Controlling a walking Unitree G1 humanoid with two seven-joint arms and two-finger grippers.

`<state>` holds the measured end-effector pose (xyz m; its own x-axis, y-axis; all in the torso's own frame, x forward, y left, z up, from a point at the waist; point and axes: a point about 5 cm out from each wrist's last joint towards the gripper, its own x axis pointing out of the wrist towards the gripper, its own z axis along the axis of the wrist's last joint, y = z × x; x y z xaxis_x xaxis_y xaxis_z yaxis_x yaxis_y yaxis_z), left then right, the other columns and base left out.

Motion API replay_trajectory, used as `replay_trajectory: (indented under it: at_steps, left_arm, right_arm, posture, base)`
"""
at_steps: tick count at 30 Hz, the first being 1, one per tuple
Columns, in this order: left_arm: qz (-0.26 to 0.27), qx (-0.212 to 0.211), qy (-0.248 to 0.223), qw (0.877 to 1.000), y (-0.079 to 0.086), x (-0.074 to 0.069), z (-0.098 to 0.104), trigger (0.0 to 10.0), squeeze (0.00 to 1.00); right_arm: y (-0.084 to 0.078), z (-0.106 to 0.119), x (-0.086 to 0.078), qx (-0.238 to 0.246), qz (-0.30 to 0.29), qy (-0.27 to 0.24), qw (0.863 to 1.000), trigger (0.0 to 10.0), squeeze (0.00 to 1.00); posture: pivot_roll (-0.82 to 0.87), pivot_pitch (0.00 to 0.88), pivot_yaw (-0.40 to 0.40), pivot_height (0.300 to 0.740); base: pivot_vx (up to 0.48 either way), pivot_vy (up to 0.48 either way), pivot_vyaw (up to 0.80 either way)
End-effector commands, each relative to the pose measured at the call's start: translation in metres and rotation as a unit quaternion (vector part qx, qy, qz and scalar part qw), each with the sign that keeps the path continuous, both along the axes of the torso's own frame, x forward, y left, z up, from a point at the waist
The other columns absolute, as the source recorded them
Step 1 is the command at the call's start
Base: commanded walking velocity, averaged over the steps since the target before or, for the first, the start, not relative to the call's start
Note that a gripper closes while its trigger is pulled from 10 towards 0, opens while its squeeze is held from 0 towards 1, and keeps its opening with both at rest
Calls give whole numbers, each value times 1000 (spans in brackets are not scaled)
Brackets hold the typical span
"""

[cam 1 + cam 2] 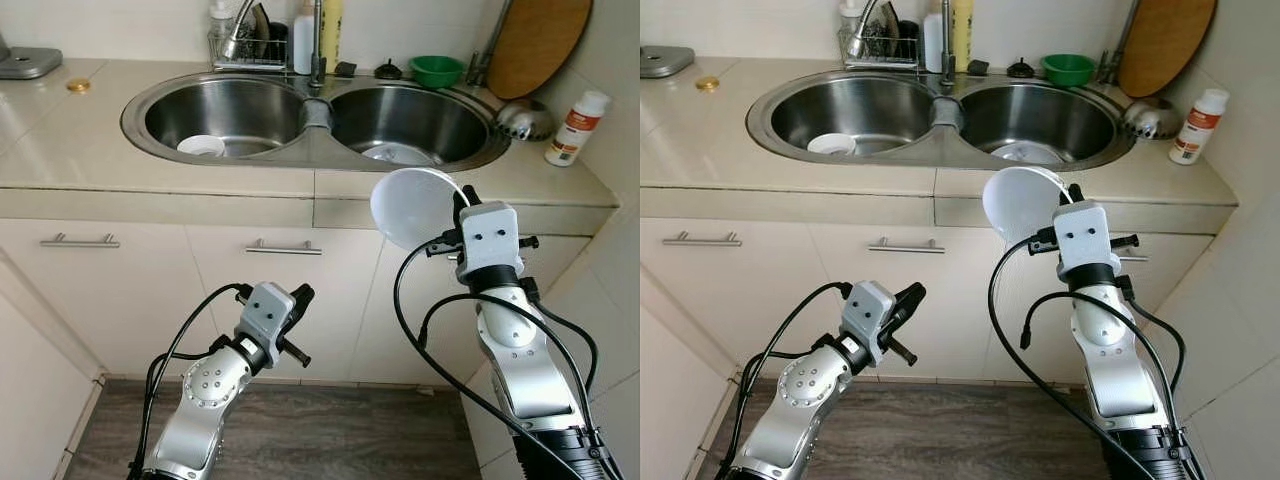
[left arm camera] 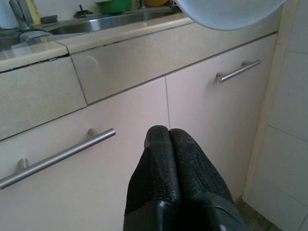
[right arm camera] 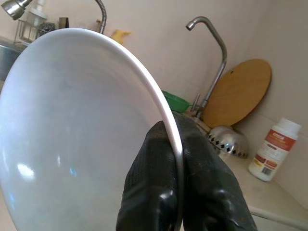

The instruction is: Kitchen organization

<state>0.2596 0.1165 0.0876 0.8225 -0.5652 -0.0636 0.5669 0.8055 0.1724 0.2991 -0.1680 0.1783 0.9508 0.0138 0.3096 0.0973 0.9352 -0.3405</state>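
My right gripper is shut on the rim of a white bowl, held tilted in front of the counter edge, below the right sink basin. In the right wrist view the bowl looms large, its rim pinched between the black fingers. My left gripper is shut with nothing in it, low in front of the cabinet doors. A white bowl sits in the left sink basin. Another white dish lies in the right basin.
A green bowl, a wooden board, a steel strainer and a white bottle stand at the counter's right. A dish rack and bottles sit behind the faucet. Cabinet handles face me. A wall closes the right side.
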Motion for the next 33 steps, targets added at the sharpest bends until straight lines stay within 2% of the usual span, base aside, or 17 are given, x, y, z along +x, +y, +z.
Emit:
replay_trajectory:
  at_steps: [1,7,11,33]
  left_arm:
    - [-1,1,-10,1000,-1,0,3,10000,0]
    - [-1,1,-10,1000,-1,1,4,10000,0]
    - [-2,2,-12,1000,-1,2,4,10000,0]
    - [-2,5,-18,1000,0,2,5,10000,0]
  right_arm:
    - [-2,6,2,-3,-8,-14,1000,10000,0]
    - [-2,6,2,-2,-9,-14,1000,10000,0]
    - [-2,5,2,12,-10,-14,1000,10000,0]
    - [-4,6,2,17,-20,-22,999,10000,0]
  posture:
    - [113,0,-66,740]
    - [113,0,-64,740]
    - [114,0,-63,740]
    - [116,0,-59,740]
  base:
    - [0,0,413]
    - [0,0,506]
    - [0,0,0]
    - [278,0,0]
